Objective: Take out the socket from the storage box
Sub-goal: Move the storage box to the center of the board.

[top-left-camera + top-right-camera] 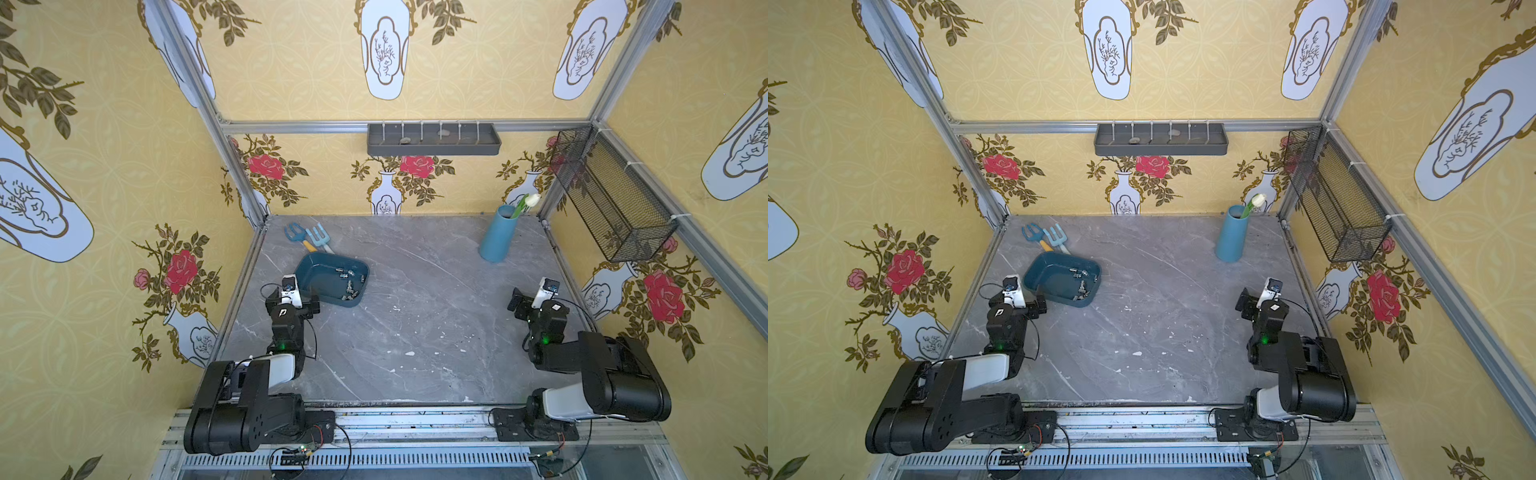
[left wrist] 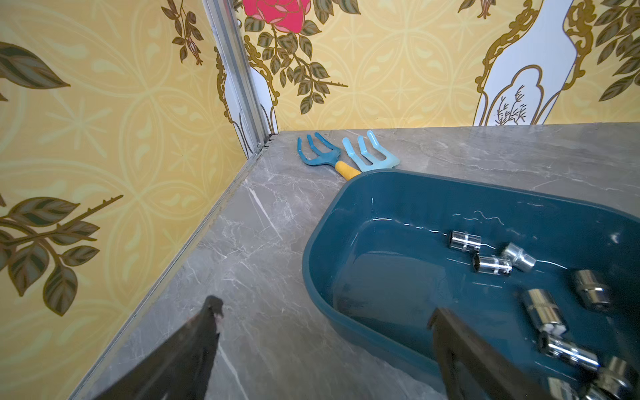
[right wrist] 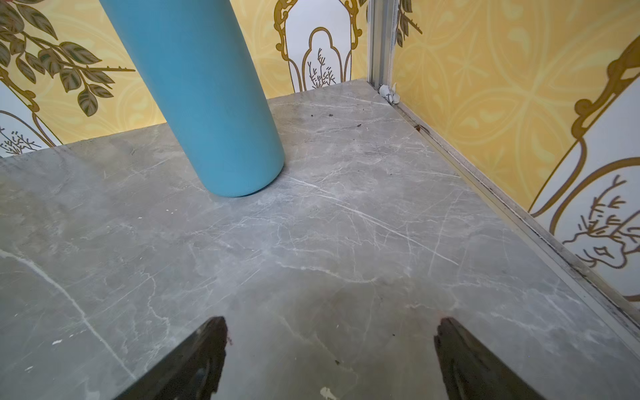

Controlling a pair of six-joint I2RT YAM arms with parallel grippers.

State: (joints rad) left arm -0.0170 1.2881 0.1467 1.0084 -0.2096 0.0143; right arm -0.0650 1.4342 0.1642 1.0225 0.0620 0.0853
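The storage box point(image 1: 320, 276) sits left of centre in both top views, slightly askew on the grey marble counter point(image 1: 415, 340), close in front of the left arm, which I take to be the one meant to do the work. In the left wrist view the chrome sockets point(image 2: 491, 265) lie loose on the box floor, crowded toward the right and lower right of the frame, some touching; the other end of the box is bare. None has been lifted out. The left pincer point(image 2: 325, 310) is spread wide and empty. One finger shows over the counter outside the box and the other over its inside, near the sockets, so it straddles the near rim. That looks like a stance for reaching in rather than a grip. Whether a finger touches the rim I cannot tell. Two toy garden forks point(image 2: 317, 154) lie just beyond the box's far end, out of the way. The right pincer point(image 3: 330, 322) gapes just as wide and holds nothing, low over bare counter and facing the blue vase point(image 3: 207, 104), well apart from the box; it seems parked.
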